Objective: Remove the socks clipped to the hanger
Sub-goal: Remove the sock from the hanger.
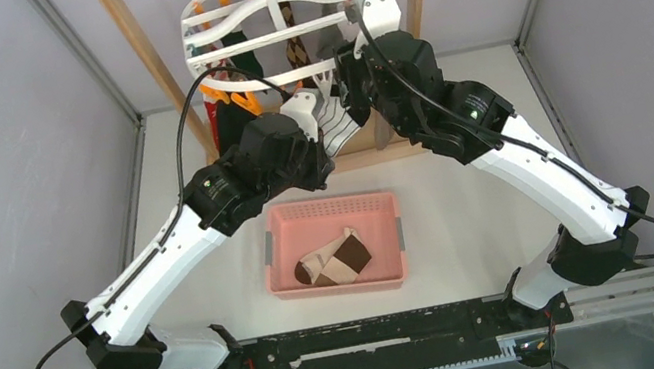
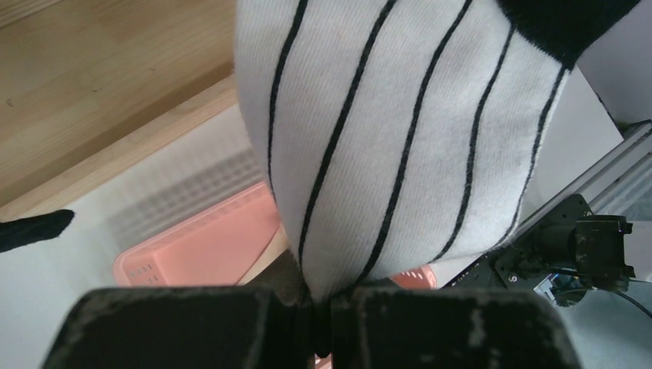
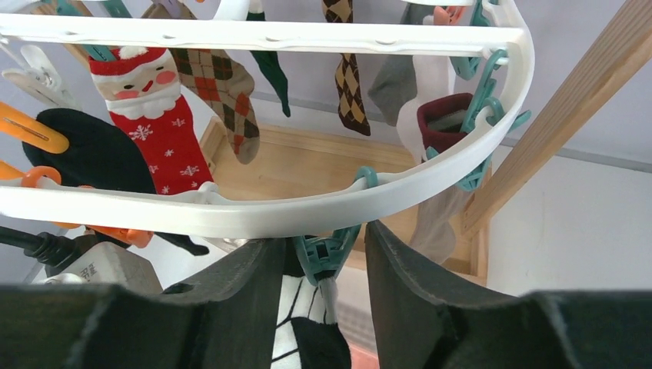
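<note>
White knit with thin black stripes, the sock [image 2: 400,138] hung with its long axis close to vertical: top edge pinched in a teal clip [image 3: 329,257] under the near rim of the hanger [image 3: 231,215], lower end down in your left gripper [image 2: 321,307]. You had that gripper's jaws pressed together on the soft fabric, which bunched into a narrow fold where they met.

The release turned on the clip, and it lay directly between the fingers of your right gripper [image 3: 323,242], which was the arm nearer to it. Those fingers stood apart, one on each side of the clip's hard plastic body and close to it; I saw no squeeze on it yet. By my judgement, closing them on the clip's sides was what would let the cloth drop.

Further out, smooth white bars carried a red Santa sock [image 3: 158,131] and a brown argyle sock [image 3: 350,84], both limp. Below, the pink basket [image 1: 376,198], with latticed walls, held a beige-and-brown sock [image 1: 336,259]. Bare wood of the frame [image 3: 553,131] stood behind.
</note>
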`<state>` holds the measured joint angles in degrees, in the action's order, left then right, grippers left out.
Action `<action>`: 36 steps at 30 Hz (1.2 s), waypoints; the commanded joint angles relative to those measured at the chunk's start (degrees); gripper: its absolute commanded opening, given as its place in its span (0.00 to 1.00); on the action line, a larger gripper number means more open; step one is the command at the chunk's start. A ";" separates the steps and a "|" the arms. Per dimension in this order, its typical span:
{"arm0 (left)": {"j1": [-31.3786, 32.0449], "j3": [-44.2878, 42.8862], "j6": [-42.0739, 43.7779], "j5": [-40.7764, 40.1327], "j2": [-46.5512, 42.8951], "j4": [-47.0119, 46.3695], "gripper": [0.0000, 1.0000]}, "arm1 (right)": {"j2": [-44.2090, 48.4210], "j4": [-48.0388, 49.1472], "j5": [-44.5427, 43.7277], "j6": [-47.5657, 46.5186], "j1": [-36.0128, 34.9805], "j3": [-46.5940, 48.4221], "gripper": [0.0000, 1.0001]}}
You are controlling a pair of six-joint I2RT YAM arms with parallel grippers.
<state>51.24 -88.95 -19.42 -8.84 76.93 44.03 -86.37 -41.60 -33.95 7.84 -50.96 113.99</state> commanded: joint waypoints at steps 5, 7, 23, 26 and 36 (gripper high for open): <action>-0.35 -3.96 1.32 0.03 -1.94 -0.61 0.01 | 0.31 4.87 1.87 -0.64 0.69 1.43 0.28; -0.39 -3.91 1.31 0.01 -1.95 -0.62 0.00 | 0.45 4.79 2.14 -0.63 0.64 1.41 0.16; -0.39 1.39 -0.74 -0.43 -4.37 -1.15 0.00 | 1.24 4.28 3.93 -0.37 1.04 0.77 0.09; -0.42 4.48 -1.38 -0.60 -6.53 -2.09 0.01 | 1.51 4.02 4.06 -0.30 1.11 0.70 0.09; -0.42 7.85 -2.27 -1.18 -9.17 -1.58 0.01 | 2.32 3.83 4.59 0.19 1.54 -0.44 0.09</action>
<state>51.22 -82.06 -20.93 -8.99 69.54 44.05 -86.08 -40.51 -29.82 7.57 -50.11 113.93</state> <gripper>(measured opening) 0.047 0.153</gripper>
